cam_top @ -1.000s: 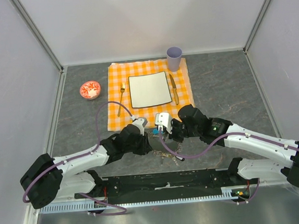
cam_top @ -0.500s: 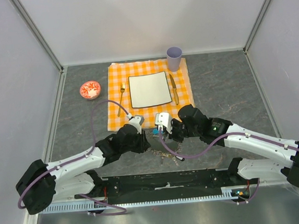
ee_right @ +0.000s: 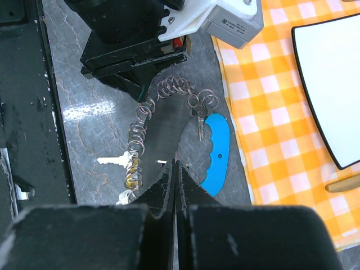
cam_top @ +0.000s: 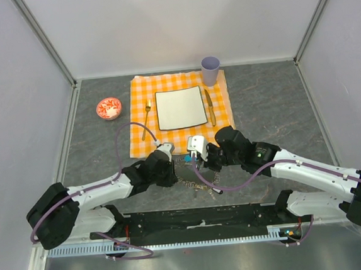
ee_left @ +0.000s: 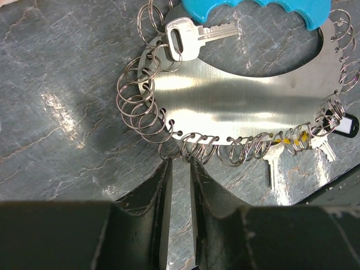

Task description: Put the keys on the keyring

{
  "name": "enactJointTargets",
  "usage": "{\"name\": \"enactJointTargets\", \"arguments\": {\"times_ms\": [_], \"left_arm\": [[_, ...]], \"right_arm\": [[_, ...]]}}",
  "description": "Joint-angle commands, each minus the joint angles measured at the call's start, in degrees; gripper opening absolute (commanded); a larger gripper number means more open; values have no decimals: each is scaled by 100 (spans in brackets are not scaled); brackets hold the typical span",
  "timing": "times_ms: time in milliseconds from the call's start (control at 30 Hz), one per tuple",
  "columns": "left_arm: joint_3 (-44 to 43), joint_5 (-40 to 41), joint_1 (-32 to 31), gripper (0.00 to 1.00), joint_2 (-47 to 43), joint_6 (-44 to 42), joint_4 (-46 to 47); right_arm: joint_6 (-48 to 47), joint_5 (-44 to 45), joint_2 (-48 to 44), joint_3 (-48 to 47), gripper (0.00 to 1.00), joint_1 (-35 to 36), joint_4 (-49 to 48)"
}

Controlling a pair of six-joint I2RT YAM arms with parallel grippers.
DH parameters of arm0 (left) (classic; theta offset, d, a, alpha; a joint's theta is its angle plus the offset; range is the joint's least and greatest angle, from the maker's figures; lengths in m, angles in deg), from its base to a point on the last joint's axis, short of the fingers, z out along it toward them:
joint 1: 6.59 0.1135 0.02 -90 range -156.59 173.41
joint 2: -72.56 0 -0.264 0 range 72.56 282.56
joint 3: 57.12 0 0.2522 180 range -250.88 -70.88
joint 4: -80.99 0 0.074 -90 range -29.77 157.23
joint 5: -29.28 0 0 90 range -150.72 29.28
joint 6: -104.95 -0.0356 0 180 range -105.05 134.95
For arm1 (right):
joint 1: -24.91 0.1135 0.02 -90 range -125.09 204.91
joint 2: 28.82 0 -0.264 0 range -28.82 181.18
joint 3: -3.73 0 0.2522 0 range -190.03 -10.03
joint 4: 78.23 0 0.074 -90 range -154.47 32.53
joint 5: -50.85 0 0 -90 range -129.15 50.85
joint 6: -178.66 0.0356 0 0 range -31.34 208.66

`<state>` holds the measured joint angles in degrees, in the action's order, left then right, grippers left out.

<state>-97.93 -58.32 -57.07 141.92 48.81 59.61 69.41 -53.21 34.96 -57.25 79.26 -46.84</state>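
Observation:
The keyring (ee_left: 242,107) is a curved silvery plate edged with several wire rings, with a turquoise tag (ee_left: 264,8); it lies on the grey table in front of the arms (cam_top: 191,179). One silvery key (ee_left: 188,39) hangs on a ring near the tag, and other keys (ee_left: 269,163) lie at the plate's far end. My left gripper (ee_left: 180,162) is open only a narrow gap, empty, its tips just short of the outer rings. My right gripper (ee_right: 175,166) is shut, empty, above the keyring (ee_right: 163,129), beside the turquoise tag (ee_right: 216,149).
Behind the arms lies an orange checked cloth (cam_top: 140,145) with a white square plate (cam_top: 180,108), a gold fork (cam_top: 147,119) and a gold knife (cam_top: 210,107). A lilac cup (cam_top: 211,69) stands at its far corner. A red-and-white bowl (cam_top: 108,108) sits to the left.
My left arm shifted a little beside the keyring and its jaws have narrowed. The right arm and the keyring have stayed where they were.

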Motion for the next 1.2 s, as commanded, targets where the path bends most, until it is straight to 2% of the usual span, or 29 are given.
{"name": "enactJointTargets", "arguments": {"times_ms": [0,500,733,1000,1167], "left_arm": [[-125,-195,29,25,95,120,190],[-380,-626,21,24,183,-99,471],[-494,-670,20,25,508,-135,524],[-591,-582,-32,29,438,-240,604],[-688,-450,-32,29,657,-310,375]], "right_arm": [[70,35,-60,-24,0,-12,-190],[61,35,-51,-33,0,-12,-190],[61,35,-51,-24,0,-12,-190],[70,18,-33,-24,0,-12,-190],[70,44,-68,-15,0,-12,-190]]}}
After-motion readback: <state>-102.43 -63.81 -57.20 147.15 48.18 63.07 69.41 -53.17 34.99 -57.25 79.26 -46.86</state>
